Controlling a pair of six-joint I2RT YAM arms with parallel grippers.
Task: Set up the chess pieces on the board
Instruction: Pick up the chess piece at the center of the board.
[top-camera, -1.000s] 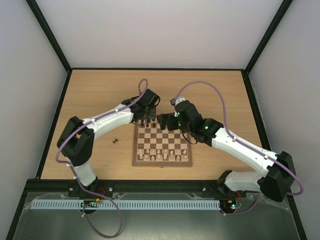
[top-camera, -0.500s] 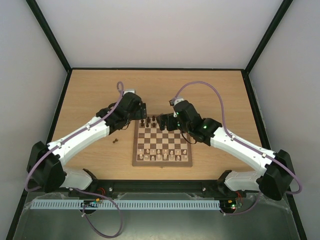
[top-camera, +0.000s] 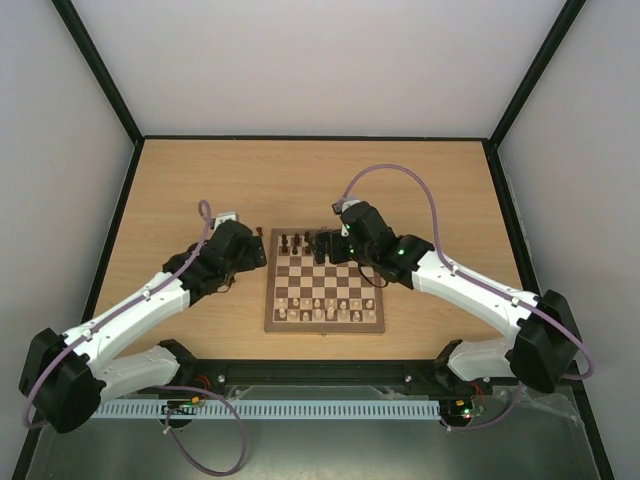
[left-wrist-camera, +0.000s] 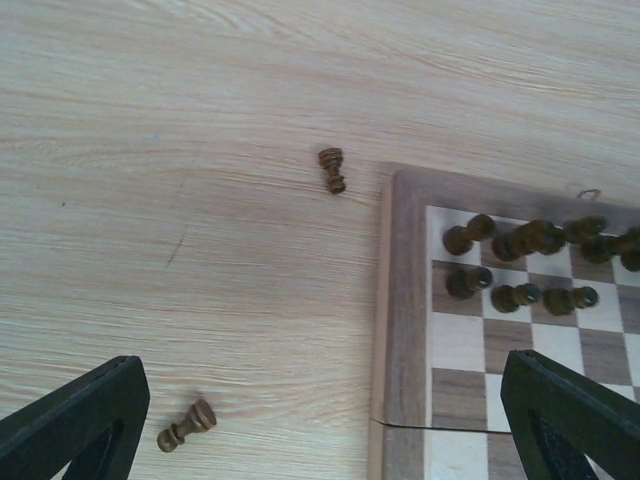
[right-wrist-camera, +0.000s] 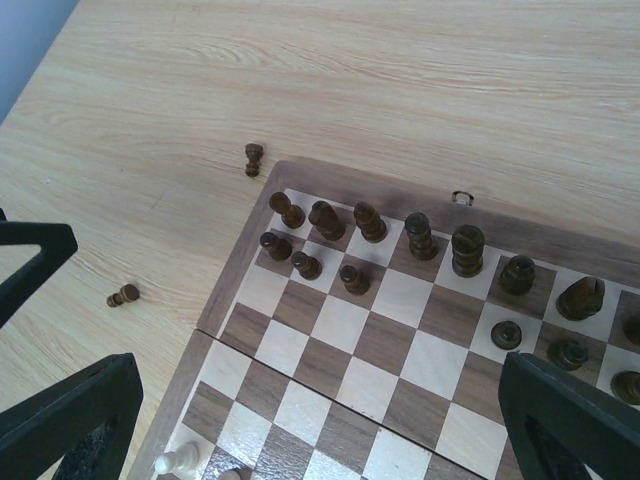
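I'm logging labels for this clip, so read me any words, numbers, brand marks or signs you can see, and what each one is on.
No readable text in any view.
The board: plain border, no letters or numbers along its edges.
The dark chess pieces: unmarked.
The left arm and right arm: any label or brand is too small to make out from the top view.

No text, label, brand, number or sign can be read in any view. The board has a frame of plain mid-brown wood, and the bench shows bare grain. Any marking on the arms is too small to make out from above.
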